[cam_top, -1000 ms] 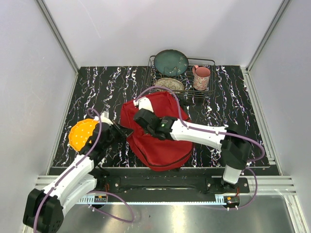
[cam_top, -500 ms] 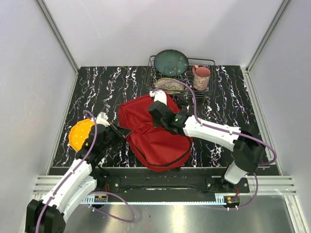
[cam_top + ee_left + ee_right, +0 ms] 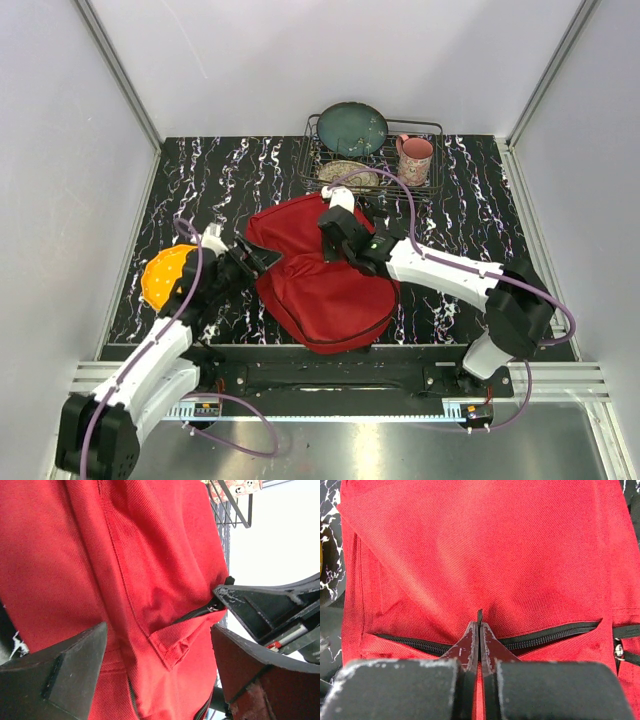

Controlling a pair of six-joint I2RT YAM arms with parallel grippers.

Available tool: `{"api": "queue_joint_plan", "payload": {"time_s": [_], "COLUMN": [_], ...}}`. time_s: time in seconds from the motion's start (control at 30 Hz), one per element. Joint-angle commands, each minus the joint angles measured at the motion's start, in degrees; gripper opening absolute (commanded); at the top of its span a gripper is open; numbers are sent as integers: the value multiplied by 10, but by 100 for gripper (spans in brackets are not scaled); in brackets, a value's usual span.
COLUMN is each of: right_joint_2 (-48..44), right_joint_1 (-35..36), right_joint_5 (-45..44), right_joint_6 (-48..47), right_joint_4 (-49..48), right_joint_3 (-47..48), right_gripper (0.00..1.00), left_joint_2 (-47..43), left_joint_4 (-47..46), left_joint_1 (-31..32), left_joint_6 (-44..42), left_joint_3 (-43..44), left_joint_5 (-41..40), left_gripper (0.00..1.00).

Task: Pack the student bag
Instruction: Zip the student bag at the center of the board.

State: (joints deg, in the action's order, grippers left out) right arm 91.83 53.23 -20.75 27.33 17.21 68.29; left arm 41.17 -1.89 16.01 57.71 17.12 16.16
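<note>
Student bag [image 3: 322, 292], red, mid-table. Right gripper [image 3: 480, 628]: pinched closed on zipper pull [image 3: 480, 614]. Left gripper [image 3: 159, 636]: spread wide, at bag's left edge.

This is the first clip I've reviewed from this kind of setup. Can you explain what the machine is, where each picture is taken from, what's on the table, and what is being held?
Two robot arms, the left arm and the right arm, are bolted at the near edge of a black marbled table. The wide picture looks down from above and behind them. The two close-ups come from cameras on their wrists.

On the table lie the student bag, a red backpack, and an orange round object to its left. At the back stands a wire rack with a green plate, a patterned bowl and a pink mug.

The right gripper is shut on a small dark zipper tab on the bag. The left gripper stands open at the bag's left side, holding nothing.
</note>
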Motion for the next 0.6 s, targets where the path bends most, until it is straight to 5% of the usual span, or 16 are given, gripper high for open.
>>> {"api": "queue_joint_plan", "payload": {"time_s": [0.0,0.27,0.57], "right_joint_2": [-31,-40,-46], "right_joint_1": [-4,-4,-3], "right_joint_5": [15,25,35], "right_joint_6": [15,18,18], "right_joint_4": [-22,-28,-34], "right_joint_3": [-10,-23,-33], "right_gripper": [0,0,0], "left_joint_2": [72,231,265], "left_joint_4": [-93,-161,-175], "left_joint_1": [-2,14,17], "left_joint_6": [13,30,30], "left_joint_3": [45,71,70], "left_joint_5": [64,104,73], "left_gripper": [90,87,31]}}
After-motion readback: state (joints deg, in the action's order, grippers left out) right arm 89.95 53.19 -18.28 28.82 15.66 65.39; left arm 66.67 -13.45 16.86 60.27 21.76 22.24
